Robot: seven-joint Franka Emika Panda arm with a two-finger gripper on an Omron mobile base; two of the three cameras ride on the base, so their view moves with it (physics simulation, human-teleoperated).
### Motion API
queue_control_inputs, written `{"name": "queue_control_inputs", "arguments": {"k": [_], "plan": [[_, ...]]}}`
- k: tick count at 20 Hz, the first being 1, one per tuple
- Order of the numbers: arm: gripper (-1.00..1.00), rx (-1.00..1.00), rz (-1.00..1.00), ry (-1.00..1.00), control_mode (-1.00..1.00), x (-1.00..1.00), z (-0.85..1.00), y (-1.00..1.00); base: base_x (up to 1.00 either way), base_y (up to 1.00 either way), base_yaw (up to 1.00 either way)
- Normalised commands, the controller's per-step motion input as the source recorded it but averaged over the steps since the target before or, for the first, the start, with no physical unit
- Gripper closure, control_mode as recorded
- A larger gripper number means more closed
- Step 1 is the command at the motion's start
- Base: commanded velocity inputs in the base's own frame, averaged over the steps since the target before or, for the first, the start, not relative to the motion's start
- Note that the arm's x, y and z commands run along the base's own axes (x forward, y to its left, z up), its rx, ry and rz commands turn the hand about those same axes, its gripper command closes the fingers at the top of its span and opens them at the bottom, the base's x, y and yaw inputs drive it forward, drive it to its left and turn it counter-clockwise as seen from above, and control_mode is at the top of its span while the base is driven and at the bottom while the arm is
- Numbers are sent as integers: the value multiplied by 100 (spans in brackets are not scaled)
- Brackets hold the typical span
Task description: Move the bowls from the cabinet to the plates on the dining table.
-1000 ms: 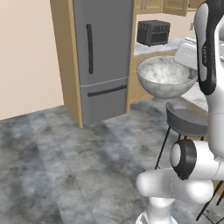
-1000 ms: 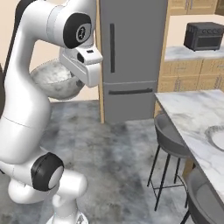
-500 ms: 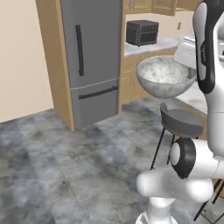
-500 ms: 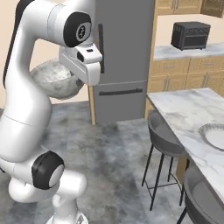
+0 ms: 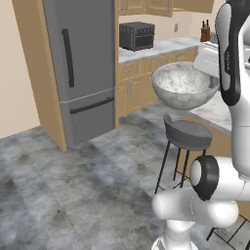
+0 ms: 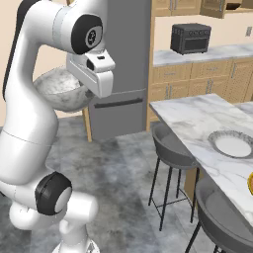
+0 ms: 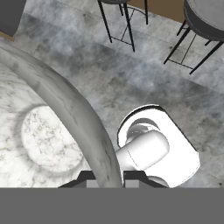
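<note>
The grey-white marbled bowl (image 5: 184,90) hangs in the air above a stool, level and upright. My gripper (image 7: 109,177) is shut on its rim, one fingertip inside the bowl (image 7: 43,131) and one outside. From the right base view the bowl (image 6: 58,91) sits to the left of the gripper (image 6: 90,93), at chest height on the arm. The dining table (image 6: 195,116) stretches away at the right, with a pale grey plate (image 6: 231,145) on it and a sliver of a yellowish plate (image 6: 250,184) at the frame's edge. Tan wall cabinet doors (image 5: 146,5) show along the top.
A tall grey fridge (image 5: 83,68) stands at the left. A black oven (image 5: 136,35) rests on the far counter over drawer cabinets, with a knife block (image 5: 205,34) further right. Grey stools (image 6: 170,150) line the table's near side. Open grey floor (image 5: 73,185) lies ahead.
The whole picture has slid left in both base views, so the base has moved; the fridge drifts left and the dining table with its plate comes nearer. The bowl stays in the gripper.
</note>
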Motion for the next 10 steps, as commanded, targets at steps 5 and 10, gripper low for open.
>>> {"name": "queue_control_inputs", "arguments": {"k": [5, 10], "plan": [[100, 0, 0, 0, 100, 0, 0, 0, 0, 0, -25], [100, 0, 0, 0, 100, 0, 0, 0, 0, 0, -25]]}}
